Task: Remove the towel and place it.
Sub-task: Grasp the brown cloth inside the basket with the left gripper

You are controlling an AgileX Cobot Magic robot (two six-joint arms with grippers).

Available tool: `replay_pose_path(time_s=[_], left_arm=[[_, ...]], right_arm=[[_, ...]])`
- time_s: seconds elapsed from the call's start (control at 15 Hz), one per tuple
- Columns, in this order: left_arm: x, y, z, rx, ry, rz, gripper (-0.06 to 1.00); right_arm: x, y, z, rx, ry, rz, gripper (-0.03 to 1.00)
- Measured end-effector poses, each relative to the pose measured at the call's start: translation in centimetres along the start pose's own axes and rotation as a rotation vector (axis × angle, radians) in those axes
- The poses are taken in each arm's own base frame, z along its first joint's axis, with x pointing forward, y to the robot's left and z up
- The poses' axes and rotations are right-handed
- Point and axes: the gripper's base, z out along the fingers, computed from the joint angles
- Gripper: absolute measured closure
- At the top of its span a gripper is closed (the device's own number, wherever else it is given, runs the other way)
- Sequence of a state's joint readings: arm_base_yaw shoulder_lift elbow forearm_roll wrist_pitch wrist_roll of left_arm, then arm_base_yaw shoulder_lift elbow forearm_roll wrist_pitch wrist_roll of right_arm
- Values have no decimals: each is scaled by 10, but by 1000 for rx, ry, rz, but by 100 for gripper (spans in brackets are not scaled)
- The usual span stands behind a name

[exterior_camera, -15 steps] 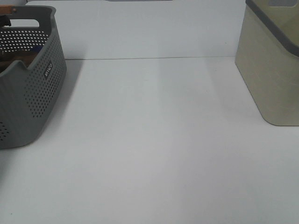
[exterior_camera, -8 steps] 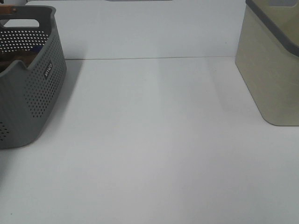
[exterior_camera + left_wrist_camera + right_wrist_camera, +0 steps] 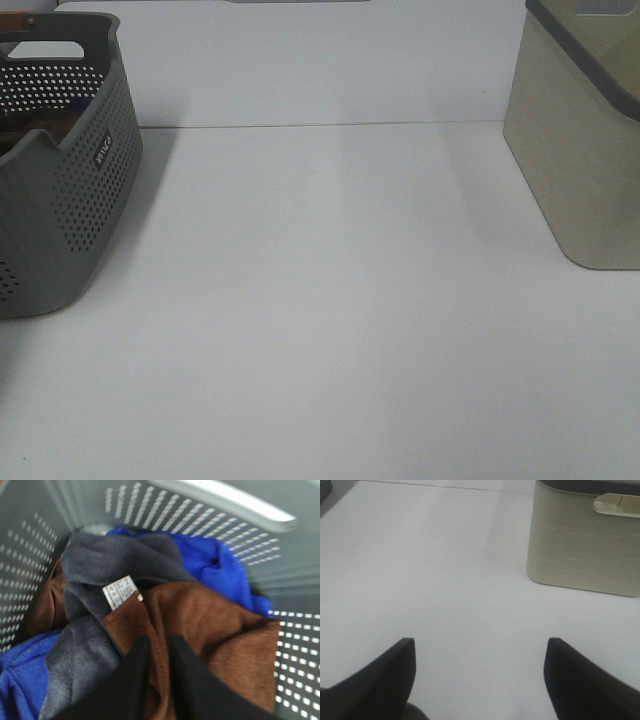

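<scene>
While left gripper (image 3: 159,644) hangs barely parted over towel (image 3: 210,620), right gripper (image 3: 480,644) gapes.

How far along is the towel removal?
Done: nothing yet; the towel lies in the basket with a blue cloth and a grey cloth. In hand: the left gripper sits low over the towel, jaws nearly together, grip unclear. The right gripper hangs open over the table. To do: lift it out and place it.
</scene>
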State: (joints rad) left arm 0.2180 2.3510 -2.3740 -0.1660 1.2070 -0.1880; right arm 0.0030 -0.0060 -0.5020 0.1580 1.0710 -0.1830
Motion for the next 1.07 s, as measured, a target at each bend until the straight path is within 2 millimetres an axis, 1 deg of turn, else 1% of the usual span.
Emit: replay_pose_path(time_s=[0.07,0.13,0.2,0.27,0.53,0.6,0.67,0.73,0.87,0.93,1.07], left_arm=[[3,3,15,-10,31,-20,61],[6,5,26,-15,53,-28,48],[8,7,35,-14,71,-34,41],[9,7,43,-8,79,-41,38],[11,8,60,13,84,-57,38],[13,9,65,11,94,-60,41],[14,10,69,11,103,-70,47],[14,10,69,12,104,-74,58],[13,10,70,17,88,-69,85],[12,9,69,19,79,-59,93],[8,7,60,26,54,-49,94]], right_arm=[[0,0,0,0,0,0,28],[0,0,0,0,0,0,28],[0,0,0,0,0,0,28],[0,0,0,0,0,0,28],[0,0,0,0,0,0,28],[0,0,0,0,0,0,28],[0,0,0,0,0,0,28],[0,0,0,0,0,0,28],[0,0,0,0,0,0,28],[0,0,0,0,0,0,28],[0,0,0,0,0,0,28]])
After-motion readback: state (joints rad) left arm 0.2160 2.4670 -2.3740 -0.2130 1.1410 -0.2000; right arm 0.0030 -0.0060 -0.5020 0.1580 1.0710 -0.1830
